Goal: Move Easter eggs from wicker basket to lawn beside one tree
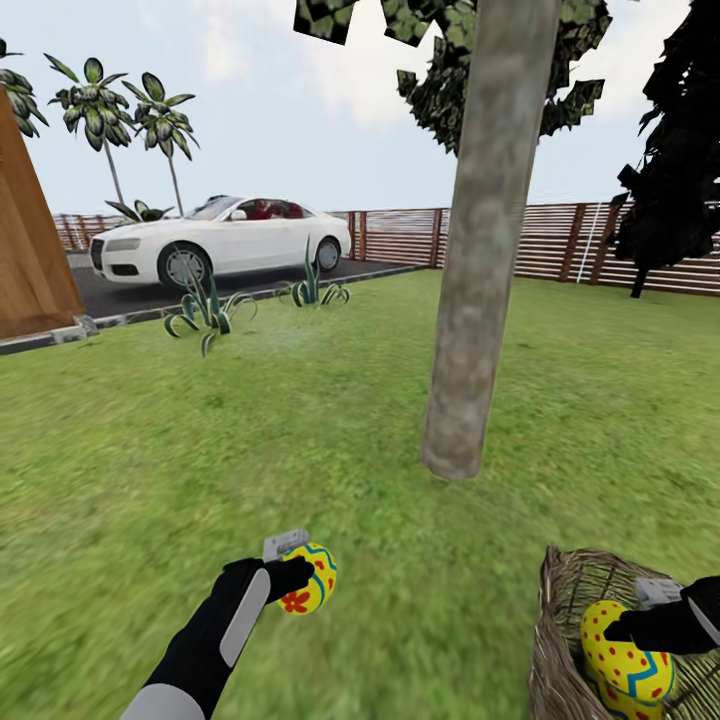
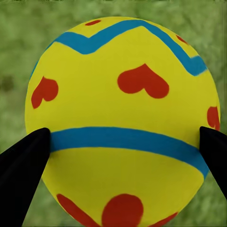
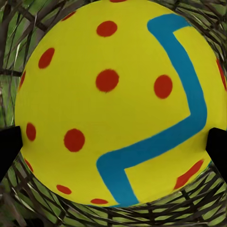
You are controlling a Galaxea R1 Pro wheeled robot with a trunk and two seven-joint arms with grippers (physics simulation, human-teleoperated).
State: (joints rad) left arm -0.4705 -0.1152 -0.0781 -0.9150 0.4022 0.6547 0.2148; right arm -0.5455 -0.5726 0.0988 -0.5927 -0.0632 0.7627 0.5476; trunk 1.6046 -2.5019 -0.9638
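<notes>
In basket (image 1: 560,640): two eggs (image 1: 625,655).

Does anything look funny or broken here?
Nothing broken or spilled. The left tool holds a flowery egg above the lawn near the tree. The right tool grips a dotted egg inside the upright wicker basket.

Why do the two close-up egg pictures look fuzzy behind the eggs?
Left wrist view: the flower egg is sharp, the lawn behind blurred. Right wrist view: the dotted egg is crisp, the wicker basket weave soft. Head view: even daylight, little shadow under the tree.
</notes>
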